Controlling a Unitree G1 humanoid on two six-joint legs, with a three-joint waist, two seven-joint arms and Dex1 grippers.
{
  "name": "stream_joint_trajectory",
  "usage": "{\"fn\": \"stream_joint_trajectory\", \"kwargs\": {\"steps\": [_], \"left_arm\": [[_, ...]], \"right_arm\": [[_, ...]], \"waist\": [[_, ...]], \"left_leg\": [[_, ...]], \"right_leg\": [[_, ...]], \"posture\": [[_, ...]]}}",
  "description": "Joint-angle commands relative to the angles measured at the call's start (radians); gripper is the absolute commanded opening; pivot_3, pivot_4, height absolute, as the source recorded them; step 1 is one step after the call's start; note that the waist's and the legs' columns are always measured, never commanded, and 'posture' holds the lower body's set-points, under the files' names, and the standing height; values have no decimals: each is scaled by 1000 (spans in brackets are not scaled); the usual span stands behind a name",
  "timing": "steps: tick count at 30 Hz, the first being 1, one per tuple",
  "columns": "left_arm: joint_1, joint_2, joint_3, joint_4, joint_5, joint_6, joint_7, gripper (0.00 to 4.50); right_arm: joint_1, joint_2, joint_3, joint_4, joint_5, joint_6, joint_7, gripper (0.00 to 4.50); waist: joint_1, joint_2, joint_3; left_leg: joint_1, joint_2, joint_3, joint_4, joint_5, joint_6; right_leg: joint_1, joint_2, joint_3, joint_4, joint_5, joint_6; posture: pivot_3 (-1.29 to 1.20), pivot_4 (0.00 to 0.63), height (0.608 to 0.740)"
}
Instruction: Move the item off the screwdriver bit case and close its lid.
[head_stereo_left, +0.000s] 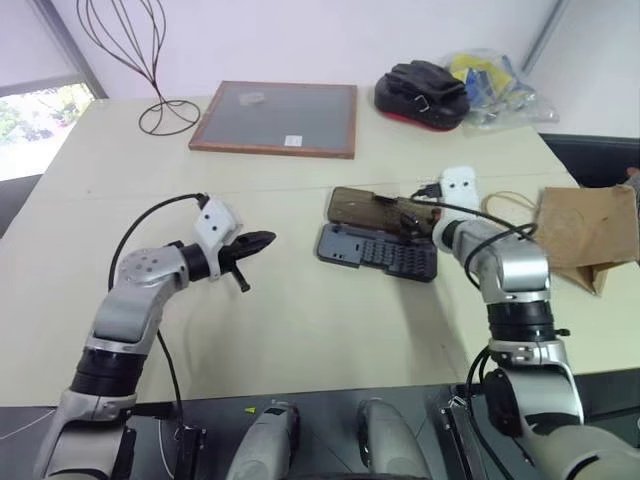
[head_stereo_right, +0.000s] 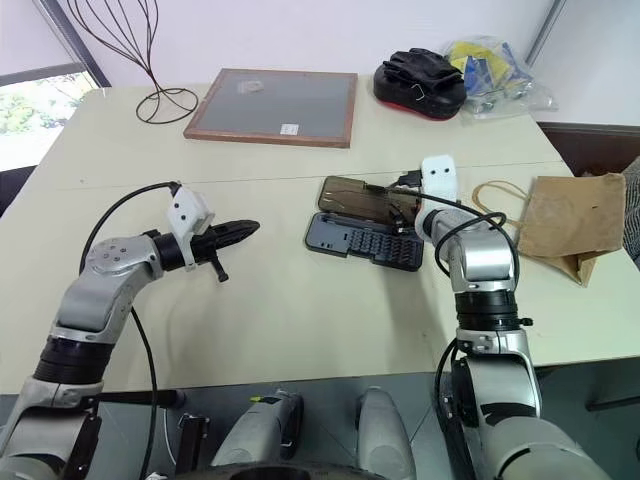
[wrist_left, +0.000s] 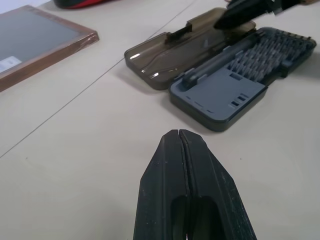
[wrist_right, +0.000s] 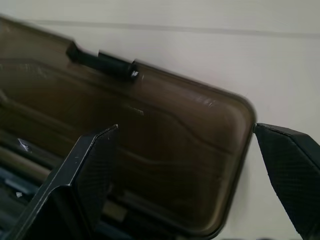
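With the paper bag (head_stereo_right: 568, 222) set aside right, the wide-spread right gripper (wrist_right: 185, 150) straddles the flat-open lid (head_stereo_right: 362, 196) to close it; the left gripper (head_stereo_right: 238, 232), pinched closed, waits left.

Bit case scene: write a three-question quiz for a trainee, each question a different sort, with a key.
1. True or false: the paper bag lies on the case.
2. The lid is: A) shut, B) folded open flat on the table, C) detached and standing upright.
3. Which gripper has its fingers together, the left gripper or the right gripper?

Key
1. False: it lies on the table to the case's right, apart from it.
2. B.
3. The left; the right one's jaws stand wide over the lid's end.
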Motion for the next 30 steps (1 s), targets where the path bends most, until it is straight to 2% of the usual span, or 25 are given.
{"fn": "stream_joint_trajectory", "kwargs": {"steps": [1, 19, 30], "left_arm": [[16, 15, 28, -45, -6, -6, 9, 0], [-31, 3, -1, -11, 5, -14, 17, 0], [-38, -3, -4, 7, 16, -31, 10, 0]], "right_arm": [[10, 2, -3, -3, -13, -18, -8, 4464], [47, -30, -95, -17, -23, -23, -70, 4464], [79, -2, -62, -21, -27, -21, -70, 4464]], "waist": [[0, 0, 0], [-1, 0, 0], [-1, 0, 0]], "left_leg": [[0, 0, 0, 0, 0, 0], [0, 0, 0, 0, 0, 0], [0, 0, 0, 0, 0, 0]], "right_leg": [[0, 0, 0, 0, 0, 0], [0, 0, 0, 0, 0, 0], [0, 0, 0, 0, 0, 0]], "posture": [[0, 150, 734], [0, 150, 734], [0, 150, 734]]}}
